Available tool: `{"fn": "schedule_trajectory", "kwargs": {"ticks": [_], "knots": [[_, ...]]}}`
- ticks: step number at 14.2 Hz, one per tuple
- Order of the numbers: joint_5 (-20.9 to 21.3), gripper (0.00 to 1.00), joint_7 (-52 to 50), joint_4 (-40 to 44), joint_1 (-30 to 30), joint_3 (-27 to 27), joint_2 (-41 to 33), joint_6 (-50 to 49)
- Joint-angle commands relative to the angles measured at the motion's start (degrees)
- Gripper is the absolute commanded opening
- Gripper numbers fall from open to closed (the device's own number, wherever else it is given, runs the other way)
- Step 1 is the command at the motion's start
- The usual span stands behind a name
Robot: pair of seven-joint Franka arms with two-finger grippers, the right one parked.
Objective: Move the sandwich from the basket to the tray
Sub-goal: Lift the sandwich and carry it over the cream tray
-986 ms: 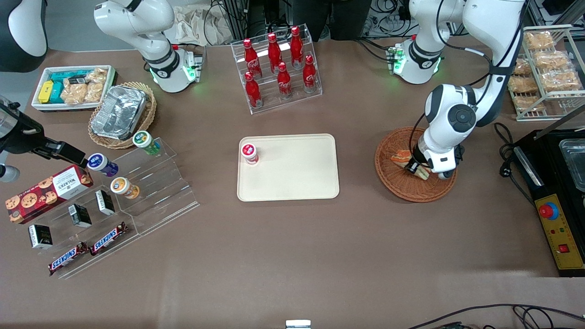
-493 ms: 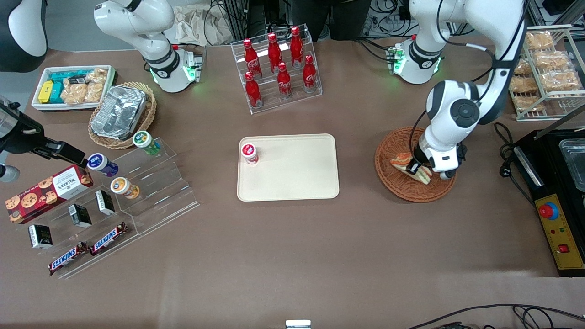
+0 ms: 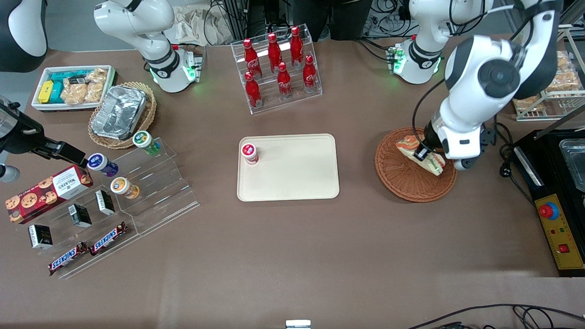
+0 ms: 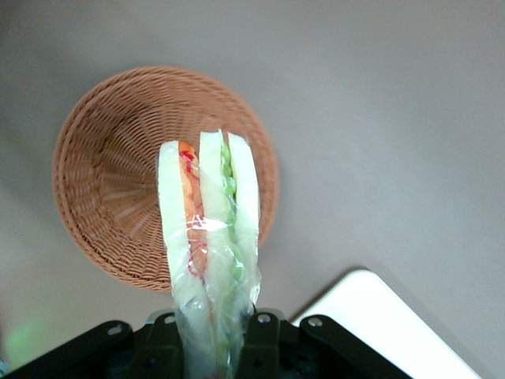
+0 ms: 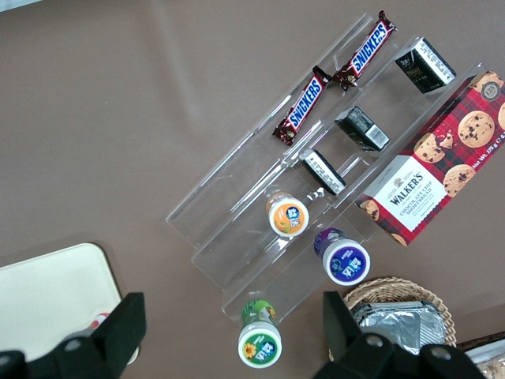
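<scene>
One sandwich (image 3: 422, 154) is all my gripper (image 3: 424, 154) carries: its two fingers are clamped onto the plastic-wrapped wedge, and I hold it in the air above the basket (image 3: 406, 183), clear of the weave. From the wrist camera I see the sandwich (image 4: 209, 237) end-on, three white bread slices with an orange-red layer and a green layer between them, its wrapped end pinched down between the black fingers (image 4: 260, 339), and the reddish-brown basket (image 4: 110, 181) lying beneath it with nothing inside. A rounded corner of the tray (image 4: 394, 332) shows in that same wrist view. In the front view I see the cream tray (image 3: 297, 176) flat on the brown table (image 3: 292, 256), well apart from the basket toward the parked arm's end, and a small red-capped cup (image 3: 249, 153) stands on it near one corner. A clear rack of red cola bottles (image 3: 279, 64) stands farther from the front camera than the tray. My arm's white wrist housing hangs over the basket's rim at the working arm's end.
</scene>
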Motion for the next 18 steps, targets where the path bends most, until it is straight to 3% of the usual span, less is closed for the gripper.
{"fn": "schedule_trajectory", "kwargs": {"ticks": [1,5,10,14,18], "knots": [[0.14,0.0,7.62,1.9,0.05,-3.91,-0.25,-1.22],[0.49,0.0,18.43,1.9,-0.04,-12.7,0.36,0.1],[3.11,0.0,19.43,1.37,-0.12,-21.58,5.71,8.26],[5.58,0.0,18.72,0.4,-4.6,-21.25,11.59,13.62],[11.28,0.0,13.99,-3.02,-6.1,-20.98,18.45,21.53]]}}
